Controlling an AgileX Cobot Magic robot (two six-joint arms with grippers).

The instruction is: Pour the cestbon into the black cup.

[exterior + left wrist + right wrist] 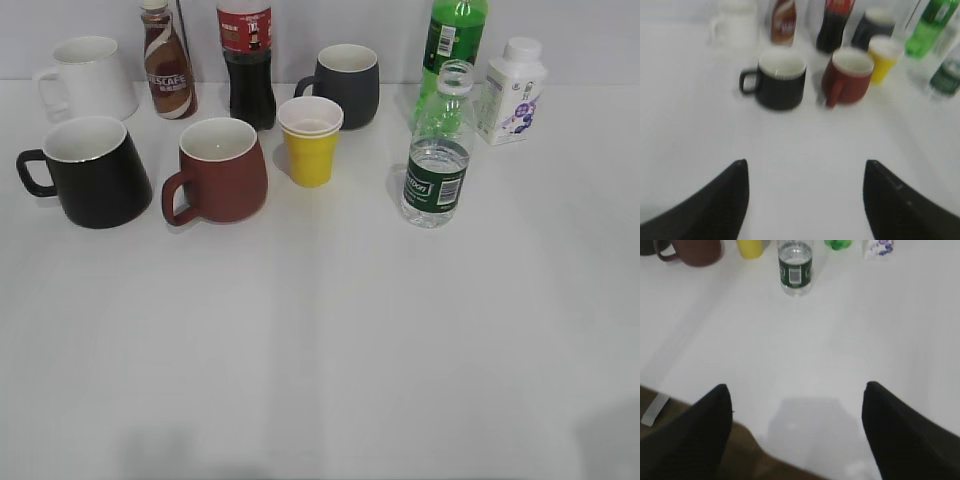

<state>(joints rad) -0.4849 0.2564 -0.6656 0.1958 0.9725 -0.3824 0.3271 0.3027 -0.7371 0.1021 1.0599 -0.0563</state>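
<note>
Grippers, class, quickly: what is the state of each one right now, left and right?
Left gripper: open, holding nothing, above the table.
Right gripper: open, holding nothing, short of the cestbon.

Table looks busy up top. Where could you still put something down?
The whole near half of the table is bare, below the black cup, brown-red mug and cestbon. A smaller gap lies between the yellow cup and the cestbon. The back row of bottles and mugs is crowded.
</note>
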